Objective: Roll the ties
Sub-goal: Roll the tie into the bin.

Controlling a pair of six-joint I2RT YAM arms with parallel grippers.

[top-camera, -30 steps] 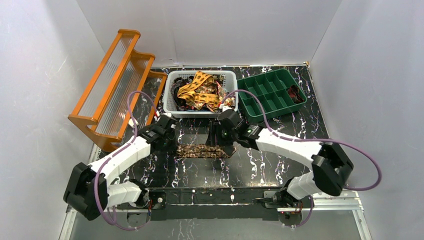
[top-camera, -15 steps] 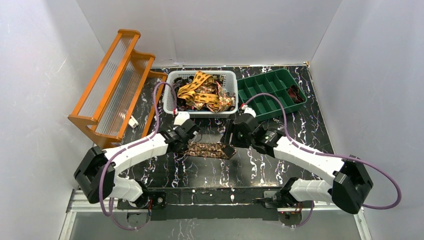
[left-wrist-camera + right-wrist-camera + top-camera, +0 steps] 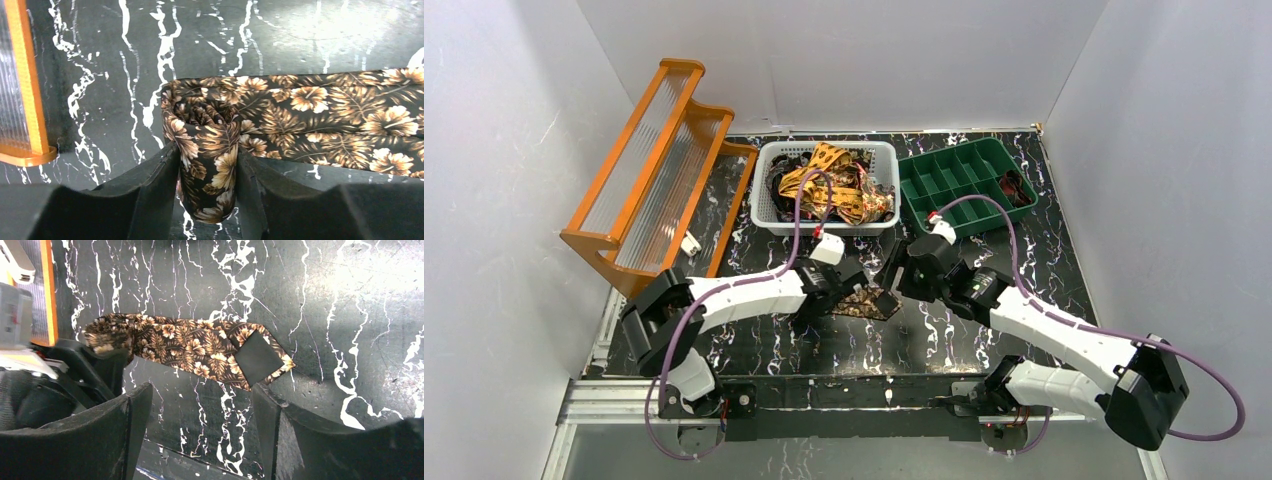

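A dark tie with tan leaf print [image 3: 867, 301] lies on the black marble table in front of the basket. My left gripper [image 3: 840, 292] is shut on its rolled-up left end; in the left wrist view the roll [image 3: 207, 145] stands pinched between my fingers [image 3: 160, 185], and the flat rest of the tie [image 3: 325, 117] runs off to the right. My right gripper [image 3: 889, 298] is open and empty, hovering at the tie's right end. In the right wrist view the tie [image 3: 185, 345] lies flat, its pointed tip with black lining [image 3: 257, 359] just beyond my right fingertip.
A white basket [image 3: 769, 214] holds several more ties [image 3: 824, 185], yellow-orange and dark, at the back. A green compartment tray [image 3: 964, 185] stands at its right. An orange rack [image 3: 654, 160] stands at the left.
Both arms have moved right. My left gripper has travelled along the tie with the roll, so the flat part is shorter. My right gripper has shifted right to the tie's tip.
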